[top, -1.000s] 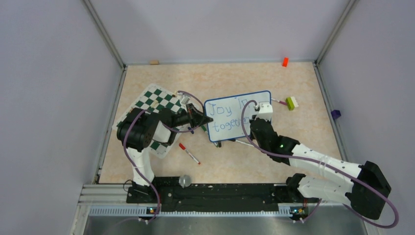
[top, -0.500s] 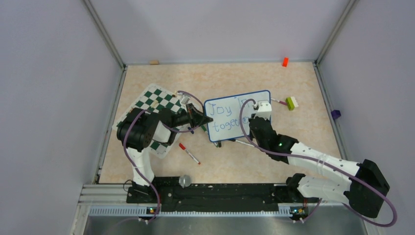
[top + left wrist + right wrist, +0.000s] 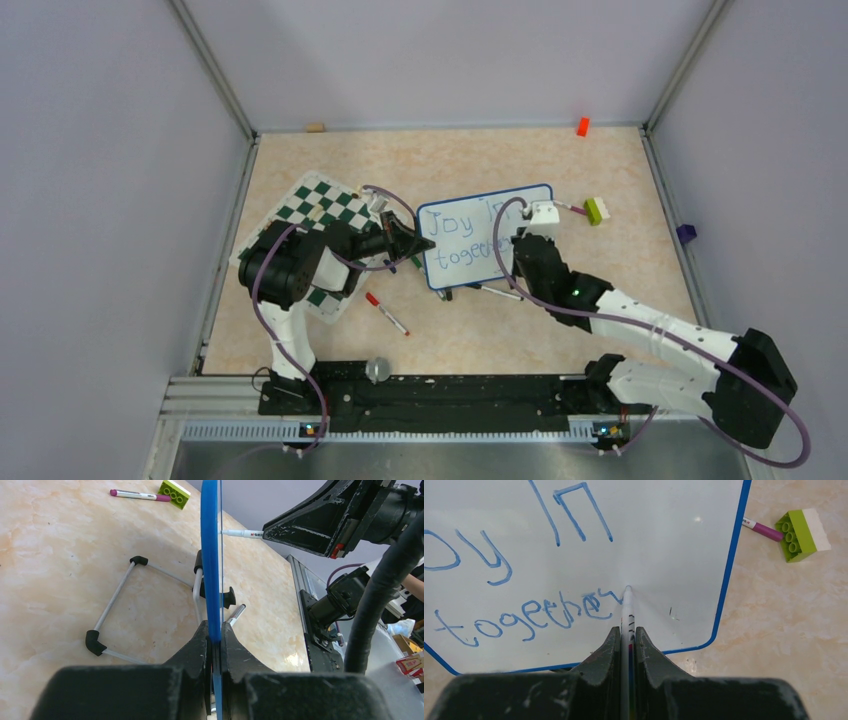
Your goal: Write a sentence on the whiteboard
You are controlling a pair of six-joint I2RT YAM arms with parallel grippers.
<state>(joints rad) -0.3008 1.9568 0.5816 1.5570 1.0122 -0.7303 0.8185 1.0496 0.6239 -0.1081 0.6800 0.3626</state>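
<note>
The whiteboard [image 3: 470,270] stands tilted at mid-table, white with a thin blue frame [image 3: 730,555]. My left gripper [image 3: 427,243] is shut on its left edge, and that blue edge [image 3: 210,555] runs up between the black fingers [image 3: 200,645]. The sentence [image 3: 524,615] reads "Joy in" above "together" in blue. My right gripper [image 3: 625,632] is shut on a white marker [image 3: 626,610]. The marker's tip touches the board just after the last letter. In the left wrist view the marker [image 3: 242,533] pokes out of the right gripper [image 3: 320,527].
A green-and-white chess mat [image 3: 310,215] lies under the left arm. A red-capped marker [image 3: 386,313] lies near the front. A purple marker [image 3: 761,529] and a green-white brick [image 3: 804,532] lie right of the board. The board's wire stand [image 3: 115,595] rests behind it.
The right gripper and marker have shifted slightly right along the second line, and the writing there has grown. The left gripper has not moved.
</note>
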